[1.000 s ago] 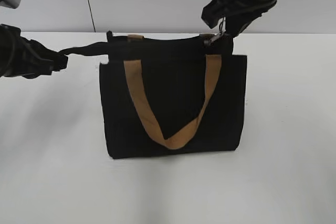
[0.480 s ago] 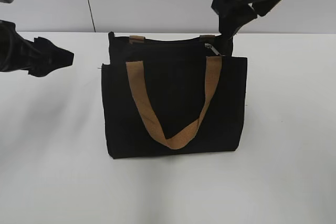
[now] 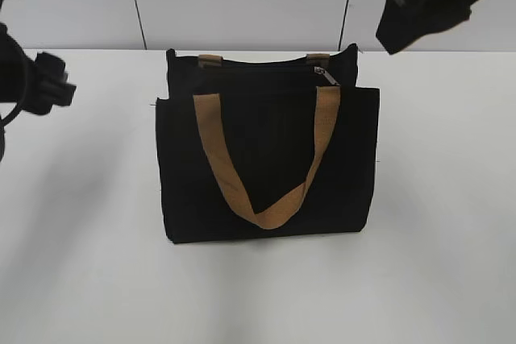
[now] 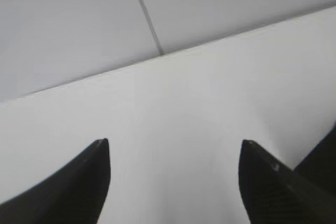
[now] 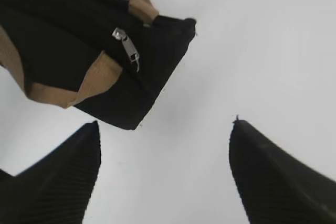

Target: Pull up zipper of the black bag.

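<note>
The black bag (image 3: 266,159) stands upright on the white table with a tan strap handle hanging down its front. The zipper runs along its top edge, and its silvery pull tab (image 3: 326,75) lies at the right end. The right wrist view shows the bag's corner (image 5: 131,93) and the pull tab (image 5: 128,48). My right gripper (image 5: 164,129) (image 3: 419,14) is open and empty, raised up and to the right of the bag. My left gripper (image 4: 173,148) is open and empty, well left of the bag (image 3: 48,86). A bit of the bag shows at the lower right edge of the left wrist view.
The white table (image 3: 451,199) spreads on all sides of the bag. A pale wall with vertical seams (image 3: 135,2) rises behind the table's far edge.
Both grippers have let go of the bag and drawn away: the left one leftward off the black end tab, the right one up and rightward off the pull tab. The bag has settled.
</note>
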